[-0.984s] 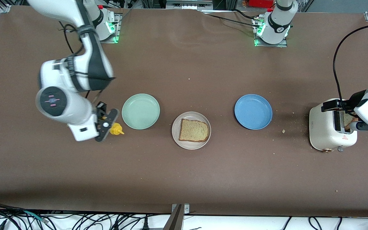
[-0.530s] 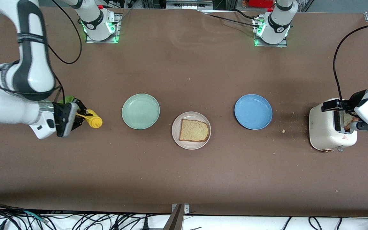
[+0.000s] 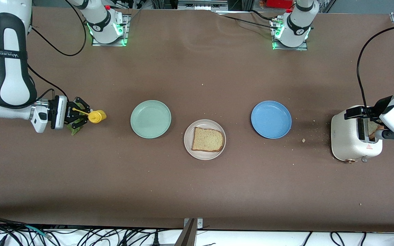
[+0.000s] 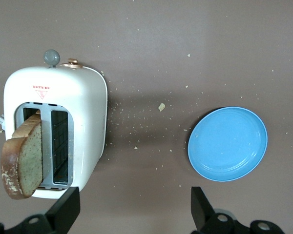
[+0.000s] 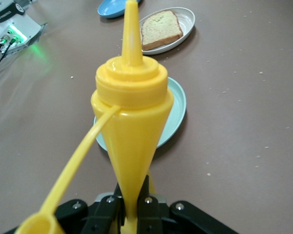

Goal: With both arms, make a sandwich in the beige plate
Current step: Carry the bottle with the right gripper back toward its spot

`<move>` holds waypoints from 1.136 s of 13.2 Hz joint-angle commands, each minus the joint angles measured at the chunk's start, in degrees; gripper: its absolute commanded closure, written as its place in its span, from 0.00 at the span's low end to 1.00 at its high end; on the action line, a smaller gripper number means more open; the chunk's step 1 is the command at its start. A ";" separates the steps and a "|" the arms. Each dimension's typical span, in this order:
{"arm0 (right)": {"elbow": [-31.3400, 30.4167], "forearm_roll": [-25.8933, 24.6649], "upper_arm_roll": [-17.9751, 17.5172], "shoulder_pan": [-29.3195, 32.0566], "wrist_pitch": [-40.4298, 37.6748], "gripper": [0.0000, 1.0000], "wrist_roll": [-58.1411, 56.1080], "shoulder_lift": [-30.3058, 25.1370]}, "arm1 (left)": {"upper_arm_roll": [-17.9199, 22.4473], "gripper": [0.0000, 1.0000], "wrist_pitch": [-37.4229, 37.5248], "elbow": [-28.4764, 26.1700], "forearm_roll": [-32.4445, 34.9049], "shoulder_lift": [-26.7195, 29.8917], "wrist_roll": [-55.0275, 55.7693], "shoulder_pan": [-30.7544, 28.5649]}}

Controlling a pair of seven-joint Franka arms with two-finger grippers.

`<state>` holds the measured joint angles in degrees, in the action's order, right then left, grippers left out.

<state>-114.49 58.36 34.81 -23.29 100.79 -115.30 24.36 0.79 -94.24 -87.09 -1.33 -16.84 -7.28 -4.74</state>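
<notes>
Our right gripper [image 3: 78, 116] is pinched on a yellow mustard bottle [image 3: 96, 116], held over the table [image 3: 197, 184] at the right arm's end, nozzle up; a green lettuce leaf [image 3: 73, 129] shows under it. Our left gripper [image 4: 132, 207] hangs spread and empty above the white toaster [image 3: 351, 138], where a bread slice [image 4: 23, 161] stands up out of one slot. Between the mint plate and the blue plate [image 3: 271, 119], slightly nearer the camera, the beige plate [image 3: 205, 139] carries one bread slice [image 3: 207, 139].
</notes>
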 commanded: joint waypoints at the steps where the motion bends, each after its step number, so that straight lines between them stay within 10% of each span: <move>1: -7.31 6.31 0.17 1.75 0.81 1.00 -10.78 -1.43 | -0.52 0.00 0.63 -0.80 1.95 1.29 0.51 -0.36; 15: -10.05 15.64 -0.09 8.70 -7.90 0.98 -29.81 11.15 | -0.52 0.00 0.63 -0.80 1.95 1.55 0.51 -0.36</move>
<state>-124.93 73.13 34.93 -15.09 93.58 -144.64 35.48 0.79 -94.22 -87.09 -1.33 -16.67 -7.28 -4.74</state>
